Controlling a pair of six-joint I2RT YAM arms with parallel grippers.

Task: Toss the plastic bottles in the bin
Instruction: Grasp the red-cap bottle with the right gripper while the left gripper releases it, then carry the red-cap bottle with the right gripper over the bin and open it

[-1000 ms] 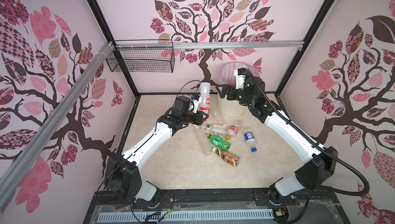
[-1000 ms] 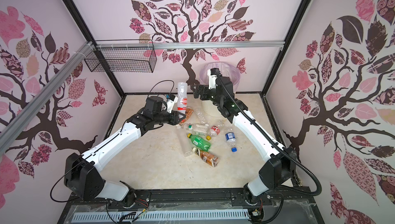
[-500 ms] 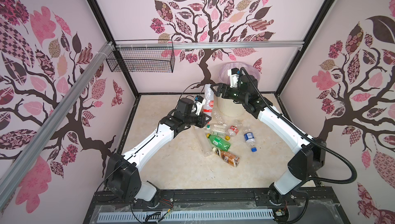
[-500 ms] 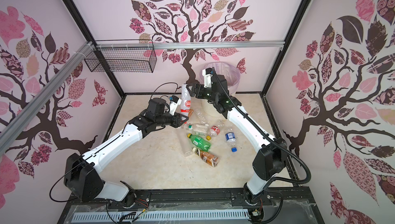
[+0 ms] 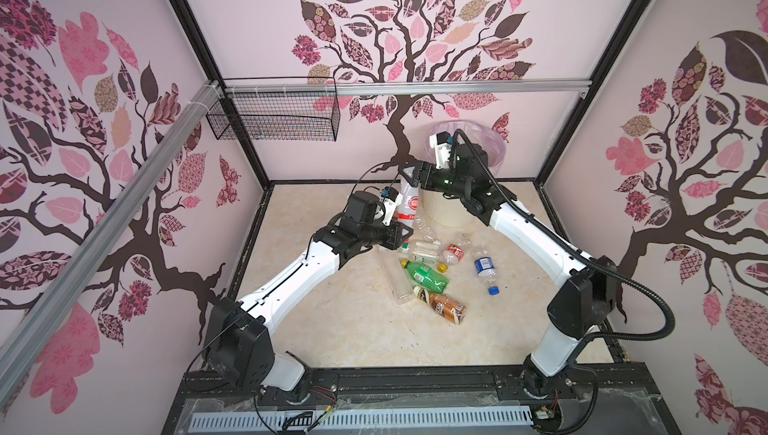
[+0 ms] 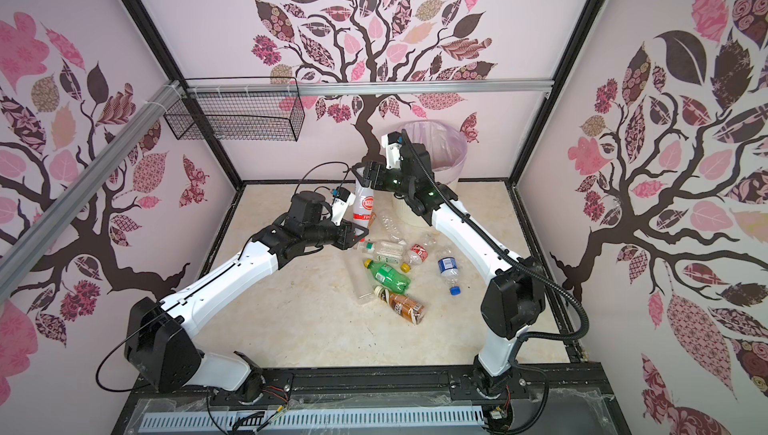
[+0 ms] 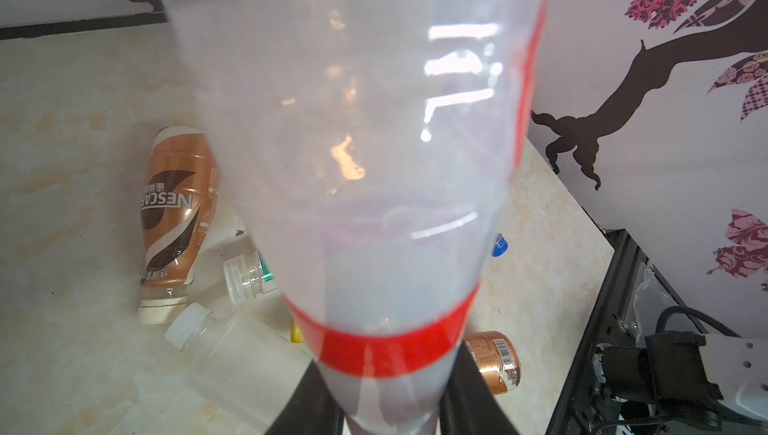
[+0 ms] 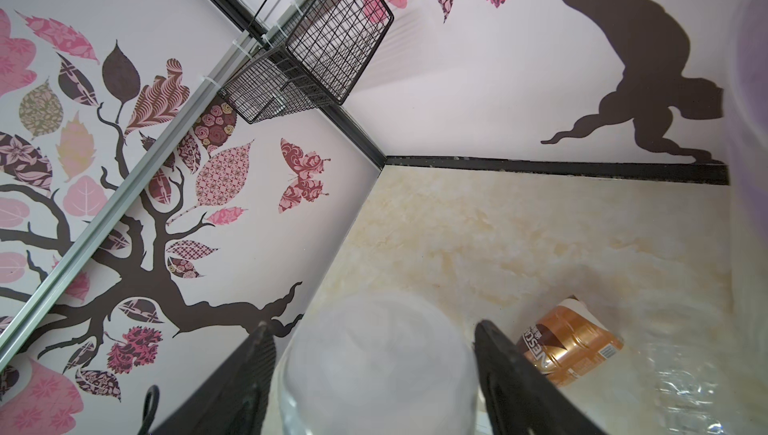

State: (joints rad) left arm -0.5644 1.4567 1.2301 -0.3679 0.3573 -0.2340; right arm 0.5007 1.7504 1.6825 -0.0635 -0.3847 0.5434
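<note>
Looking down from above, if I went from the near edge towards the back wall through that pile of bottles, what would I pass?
Brown-labelled bottle → green bottle → clear pale-labelled bottle → cream bin.

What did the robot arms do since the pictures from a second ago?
The right tool swung away from over the bin and now has its jaws on either side of the upper end of the red-labelled bottle. The left tool stayed shut on that bottle's lower end, shifting it slightly toward the bin. The bottles on the floor, like the green bottle, did not move.
</note>
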